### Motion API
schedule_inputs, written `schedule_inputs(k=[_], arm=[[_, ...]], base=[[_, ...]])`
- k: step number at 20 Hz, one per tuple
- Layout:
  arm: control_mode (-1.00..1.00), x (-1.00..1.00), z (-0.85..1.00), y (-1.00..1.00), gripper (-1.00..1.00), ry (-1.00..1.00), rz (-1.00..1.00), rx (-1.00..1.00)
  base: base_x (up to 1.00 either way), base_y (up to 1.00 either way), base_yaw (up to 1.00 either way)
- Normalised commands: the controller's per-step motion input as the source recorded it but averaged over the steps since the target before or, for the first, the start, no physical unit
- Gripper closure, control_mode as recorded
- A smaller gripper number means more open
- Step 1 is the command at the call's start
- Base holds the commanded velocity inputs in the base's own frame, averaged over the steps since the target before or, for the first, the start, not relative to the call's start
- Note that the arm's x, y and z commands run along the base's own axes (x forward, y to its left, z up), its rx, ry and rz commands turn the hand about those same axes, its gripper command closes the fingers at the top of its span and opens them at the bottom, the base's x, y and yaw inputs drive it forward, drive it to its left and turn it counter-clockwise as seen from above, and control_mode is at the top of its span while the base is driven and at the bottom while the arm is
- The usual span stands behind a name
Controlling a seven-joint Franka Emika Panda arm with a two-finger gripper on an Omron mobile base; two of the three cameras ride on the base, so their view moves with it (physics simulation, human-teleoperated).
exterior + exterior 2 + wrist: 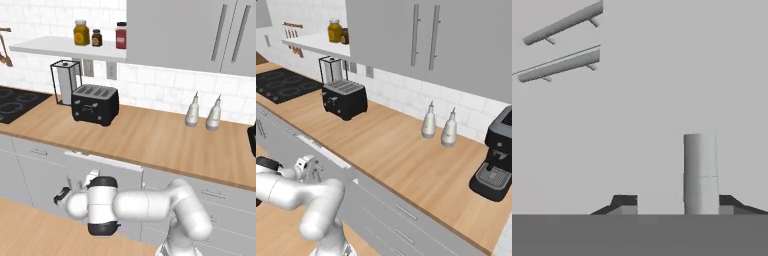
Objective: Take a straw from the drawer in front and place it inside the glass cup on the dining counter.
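Arm [135, 205] perhaps hides drawer [107, 167] handle.

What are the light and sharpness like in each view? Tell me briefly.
Left base view: even light, faint shadow under the toaster, slightly soft edges. Right base view: same flat light, no glare on the wall counter. Hand view: nearly uniform grey, the bar handle gently shaded.

No text, label, brand, number or sign is readable on anything.
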Motion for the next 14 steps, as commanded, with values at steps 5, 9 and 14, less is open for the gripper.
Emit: schedule_inputs(k=[5, 9, 14], arm=[[-1.00, -1.00, -0.52, 1.00, 1.00, 0.39, 0.00, 0.03], [-1.00, -1.00, -0.36, 1.00, 1.00, 0.45, 0.01, 0.03], [-1.00, -1.00, -0.59, 1.00, 1.00, 0.32, 0.08, 0.01]], base=[[0.00, 0.00, 0.00], [0.00, 0.00, 0.00], [0.00, 0.00, 0.00]])
